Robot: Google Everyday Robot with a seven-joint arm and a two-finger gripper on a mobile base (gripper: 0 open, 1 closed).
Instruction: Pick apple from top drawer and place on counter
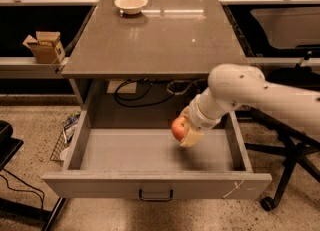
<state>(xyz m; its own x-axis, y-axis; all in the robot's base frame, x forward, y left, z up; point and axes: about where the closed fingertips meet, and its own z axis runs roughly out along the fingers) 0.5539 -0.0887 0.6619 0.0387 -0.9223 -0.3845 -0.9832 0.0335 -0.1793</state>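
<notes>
Gripping the apple (176, 128) right now, the gripper (184, 131) is clamped around it, with one tan pad (192, 136) showing under and to the right of the fruit. It hangs over the right half of the open top drawer (150, 186), and from the shadow on the drawer floor I'd say the apple is off the bottom rather than resting on it. What matters next: the counter (160, 40) lies above and farther back from the gripper, and its front edge overhangs the rear of the drawer, so my guess is the apple has to go up and clear that lip before heading back over the top. Only one arm (260, 92) here, reaching in from the right. Apple is small, round, smooth, red-orange, so no long axis to worry about. Drawer is shallow grey metal with a dark handle (156, 195) on the front panel and a scratch near its right corner. Counter is flat, glossy, brown-grey, stone-looking, with a white bowl (131, 3) at the far edge, well apart from the gripper.
</notes>
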